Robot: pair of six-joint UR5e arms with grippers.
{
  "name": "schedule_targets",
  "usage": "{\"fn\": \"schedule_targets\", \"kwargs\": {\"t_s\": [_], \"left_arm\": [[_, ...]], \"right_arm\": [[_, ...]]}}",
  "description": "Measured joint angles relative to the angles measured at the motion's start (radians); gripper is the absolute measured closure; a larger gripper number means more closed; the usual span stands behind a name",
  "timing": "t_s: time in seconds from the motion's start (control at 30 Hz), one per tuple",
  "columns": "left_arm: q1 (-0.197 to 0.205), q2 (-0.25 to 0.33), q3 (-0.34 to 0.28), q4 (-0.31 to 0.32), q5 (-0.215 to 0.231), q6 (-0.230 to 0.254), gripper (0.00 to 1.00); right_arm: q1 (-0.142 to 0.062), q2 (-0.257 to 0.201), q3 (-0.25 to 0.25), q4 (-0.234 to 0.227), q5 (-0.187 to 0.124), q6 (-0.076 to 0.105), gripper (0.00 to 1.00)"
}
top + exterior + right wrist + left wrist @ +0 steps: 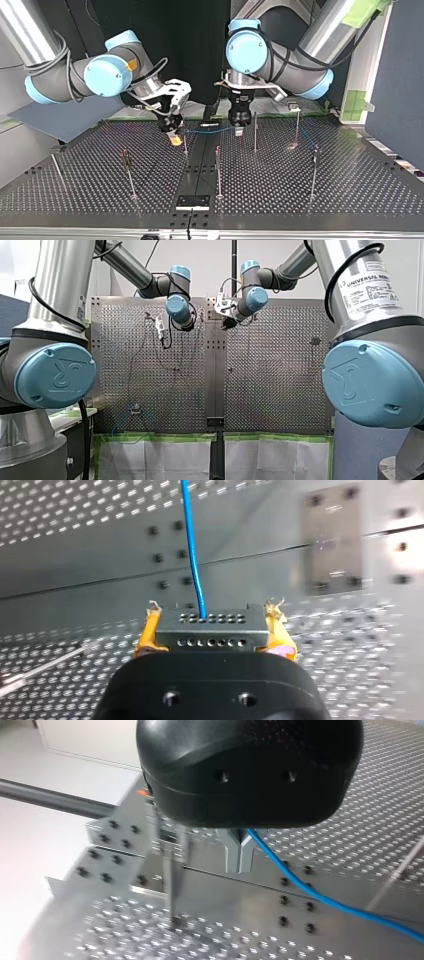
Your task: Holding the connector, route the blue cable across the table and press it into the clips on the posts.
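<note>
Right pincer (213, 616) clamped on connector (210, 636), blue cable (192, 555) leading away

The front view looks from high behind the robot's shoulders, well back, down over the perforated table (275, 370). The top view faces it from across the table, low and nearer (sides are crossed there); the two share the whole table. The left wrist view rides close behind my left gripper (239, 870), the right wrist view close behind my right gripper (214, 611); both catch the blue cable (320, 897).
</note>
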Motion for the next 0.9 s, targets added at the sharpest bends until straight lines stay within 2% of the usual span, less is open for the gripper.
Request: {"fn": "schedule_targets", "kwargs": {"t_s": [0.17,0.3,0.43,0.63,0.9], "left_arm": [[-0.001,0.042,0.000,0.002,-0.004,0.004,1.00],[0.003,0.072,0.003,0.021,0.004,0.005,1.00],[0.006,0.084,0.017,0.039,0.019,0.005,1.00],[0.018,0.046,0.037,0.072,0.029,0.001,1.00],[0.040,-0.019,0.063,0.093,0.045,0.012,1.00]], "right_arm": [[-0.004,-0.044,-0.003,-0.001,-0.024,0.007,1.00],[-0.007,-0.080,-0.009,-0.004,-0.052,0.020,1.00],[-0.008,-0.109,-0.013,-0.005,-0.061,0.025,1.00],[-0.020,-0.089,-0.016,-0.009,-0.063,0.025,1.00],[-0.046,-0.050,-0.026,-0.015,-0.067,0.029,1.00]]}}
